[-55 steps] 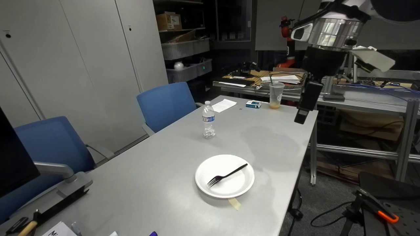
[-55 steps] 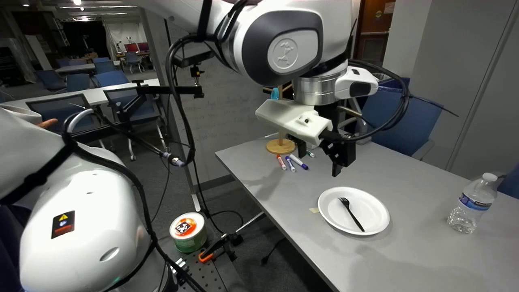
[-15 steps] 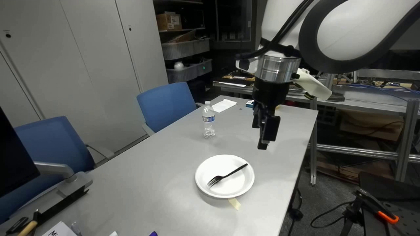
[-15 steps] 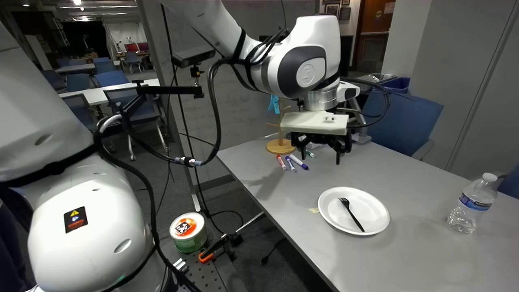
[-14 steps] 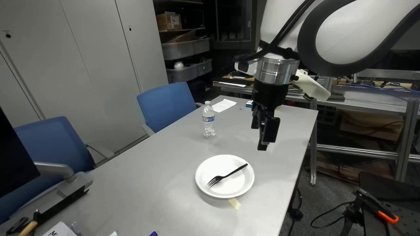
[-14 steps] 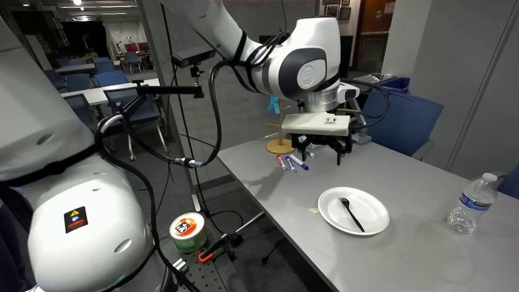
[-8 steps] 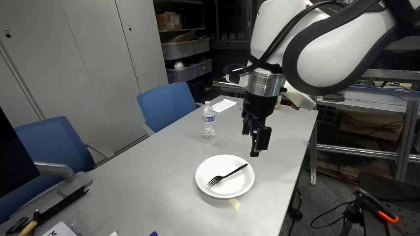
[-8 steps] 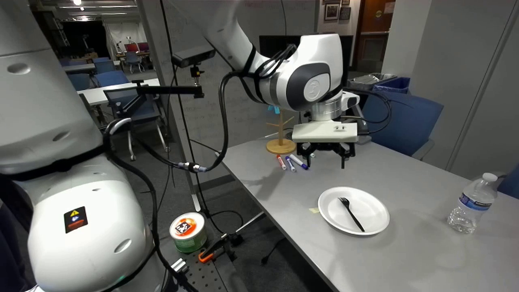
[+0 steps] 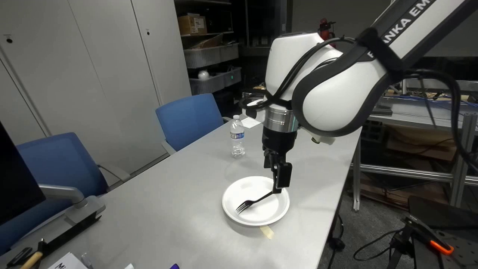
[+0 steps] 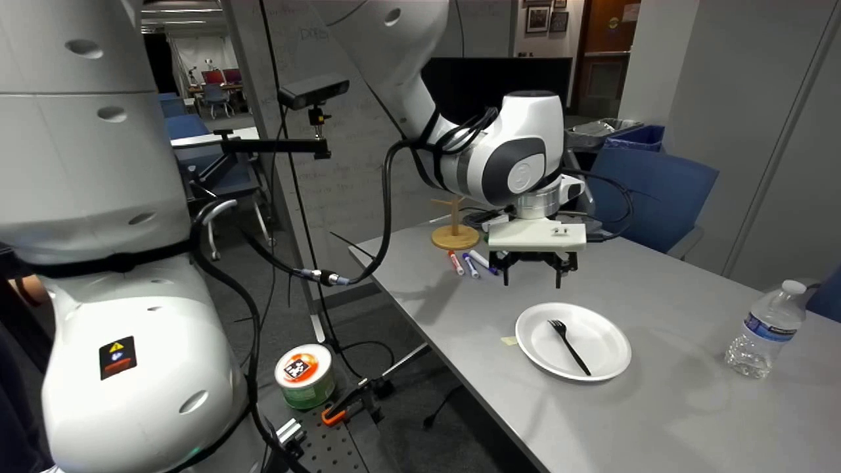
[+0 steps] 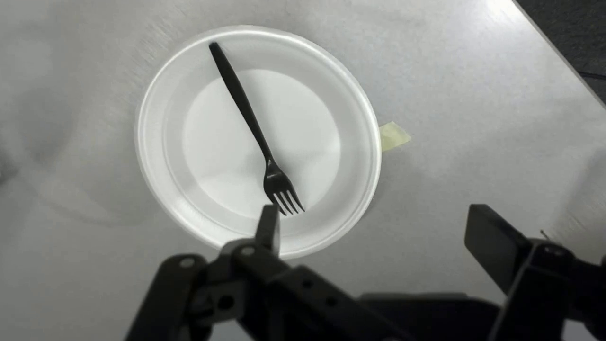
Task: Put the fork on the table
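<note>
Lower and closer to the plate than a moment ago, the claw hangs above the worktop, its jaws spread wide and holding nothing. The black fork lies in the plate, handle end near the rim; a water bottle stands well apart on the worktop.

The robot arm said "ANKA EM". Its black sticker had a yellow warning triangle. A white thing said "Mi".
</note>
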